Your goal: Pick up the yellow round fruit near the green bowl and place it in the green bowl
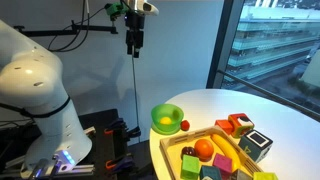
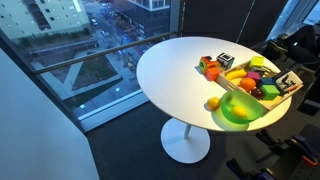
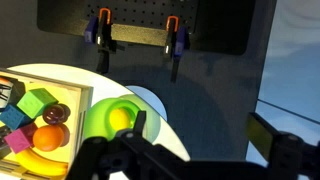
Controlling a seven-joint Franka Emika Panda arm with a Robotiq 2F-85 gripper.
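The yellow round fruit (image 1: pixel 163 124) lies inside the green bowl (image 1: pixel 170 110) on the white round table. The wrist view also shows the fruit (image 3: pixel 121 120) inside the bowl (image 3: pixel 98 118). In an exterior view the fruit (image 2: pixel 213 103) shows near the middle of the bowl (image 2: pixel 240 110). My gripper (image 1: pixel 135 42) hangs high above the table, to the left of the bowl and well apart from it. In the wrist view its fingers (image 3: pixel 200 125) stand wide apart and hold nothing.
A flat wooden tray (image 1: pixel 172 150) with coloured blocks, an orange fruit (image 1: pixel 204 148) and a banana (image 2: pixel 237 75) lies next to the bowl. A small red ball (image 1: pixel 184 125) sits by the bowl. The robot base (image 1: pixel 47 156) stands left. A pegboard with clamps (image 3: pixel 135 35) is behind.
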